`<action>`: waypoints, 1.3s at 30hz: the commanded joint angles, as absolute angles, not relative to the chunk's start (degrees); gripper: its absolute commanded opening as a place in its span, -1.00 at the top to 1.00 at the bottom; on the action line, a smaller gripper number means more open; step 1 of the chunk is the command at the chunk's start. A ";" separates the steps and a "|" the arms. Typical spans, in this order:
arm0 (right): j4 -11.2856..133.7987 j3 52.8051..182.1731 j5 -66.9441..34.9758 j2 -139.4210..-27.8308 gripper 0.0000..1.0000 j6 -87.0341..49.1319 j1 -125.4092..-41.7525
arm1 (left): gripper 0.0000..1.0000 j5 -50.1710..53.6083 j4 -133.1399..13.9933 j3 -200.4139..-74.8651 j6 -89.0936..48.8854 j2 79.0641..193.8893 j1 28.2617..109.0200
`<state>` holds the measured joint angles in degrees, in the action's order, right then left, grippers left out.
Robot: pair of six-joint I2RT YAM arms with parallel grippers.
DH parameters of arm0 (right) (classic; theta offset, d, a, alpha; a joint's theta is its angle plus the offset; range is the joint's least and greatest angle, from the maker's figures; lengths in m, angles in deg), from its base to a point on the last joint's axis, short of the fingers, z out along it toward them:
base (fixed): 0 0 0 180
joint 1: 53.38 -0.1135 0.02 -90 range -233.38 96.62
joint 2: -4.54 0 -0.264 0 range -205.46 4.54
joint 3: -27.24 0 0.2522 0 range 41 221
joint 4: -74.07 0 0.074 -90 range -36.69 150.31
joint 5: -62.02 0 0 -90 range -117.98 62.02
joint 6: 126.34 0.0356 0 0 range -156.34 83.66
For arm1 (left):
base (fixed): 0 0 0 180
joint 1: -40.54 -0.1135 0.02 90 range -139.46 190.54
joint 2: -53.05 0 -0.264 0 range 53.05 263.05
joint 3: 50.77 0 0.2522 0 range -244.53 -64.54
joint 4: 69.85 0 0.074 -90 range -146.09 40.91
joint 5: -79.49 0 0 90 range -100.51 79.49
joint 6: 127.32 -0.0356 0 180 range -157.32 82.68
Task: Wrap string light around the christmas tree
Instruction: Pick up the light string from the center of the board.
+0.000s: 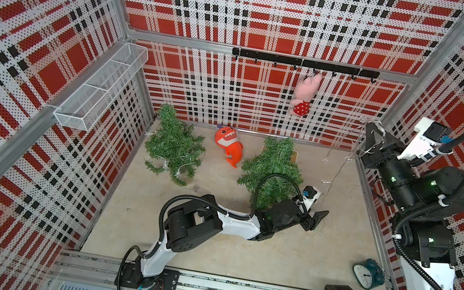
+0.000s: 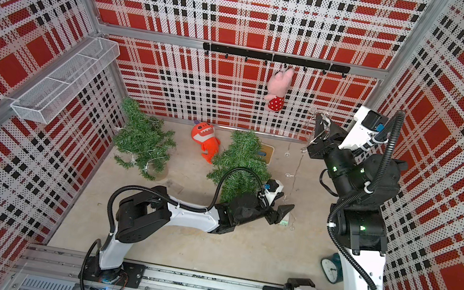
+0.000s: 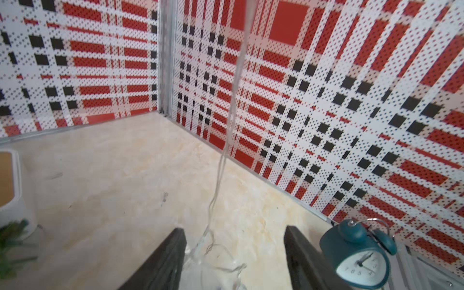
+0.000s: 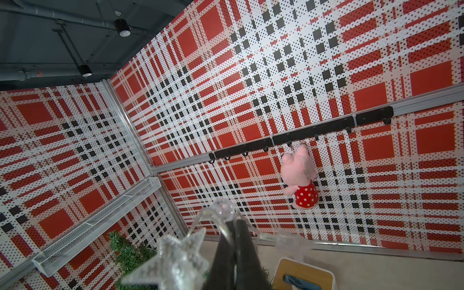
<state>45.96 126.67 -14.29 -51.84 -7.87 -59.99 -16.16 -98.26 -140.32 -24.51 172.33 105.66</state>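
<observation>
at the far left of the desk (image 1: 206, 244) stands another tree (image 1: 174, 145) with a pale wire showing among its lower branches. next comes an orange shark plush (image 1: 228, 147), and right of that the christmas tree (image 1: 273, 169) we take to be ours, bare of lights as far as we can tell. just beside its foot the left end effector (image 1: 317, 221) sits low with its jaws well apart. in the left wrist view the string light (image 3: 232, 100) drops between them, and a loose heap of clear wire and bulbs lies in the gap, nothing pinched. the strand climbs from there to the right end effector (image 1: 376, 134), raised high near the right wall, its jaws pressed together on the wire with a star bulb (image 4: 175, 261) dangling beside them. we judge the string very light, limp and a little springy, prone to snag on needles and tangle on itself. the thin wire looks slick and the clear plastic stars brittle, so we would pinch the wire between bulbs, close to the tree, and keep it gently taut. a teal alarm clock (image 1: 367, 273) sits near the right edge, apart from the strand.
</observation>
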 commanded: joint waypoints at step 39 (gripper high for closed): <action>49.30 124.59 -12.38 -50.67 1.00 -5.41 -55.84 | -0.38 -17.18 -92.76 -141.66 -26.95 169.53 106.83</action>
